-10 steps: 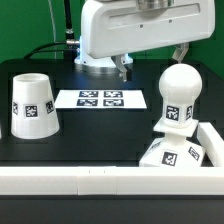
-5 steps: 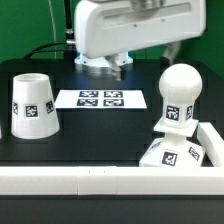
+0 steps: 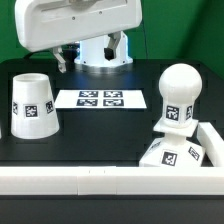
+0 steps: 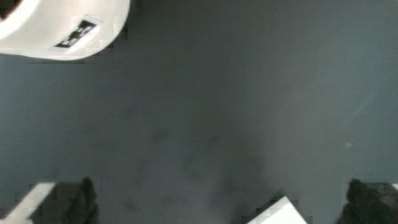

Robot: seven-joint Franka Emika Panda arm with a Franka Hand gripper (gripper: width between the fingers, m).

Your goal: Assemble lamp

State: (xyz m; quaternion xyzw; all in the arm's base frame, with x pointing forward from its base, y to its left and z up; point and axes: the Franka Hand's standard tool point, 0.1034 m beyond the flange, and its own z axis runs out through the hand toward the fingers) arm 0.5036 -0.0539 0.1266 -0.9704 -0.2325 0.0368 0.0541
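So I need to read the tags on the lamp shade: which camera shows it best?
The exterior view: the shade stands whole, wide end down, its tag facing the camera. The wrist view catches only a curved white edge with part of a tag, probably the shade.

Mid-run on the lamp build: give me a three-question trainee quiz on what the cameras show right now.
1. True or false: the shade sits on the bulb.
2. What lies between shade and bulb in the exterior view: A) the marker board, B) a screwdriver, C) a second bulb?
3. Fill in: the bulb stands screwed into the ____.

Key: 1 false, the shade stands mouth-down on the table at the exterior view's left. 2 A. 3 base.
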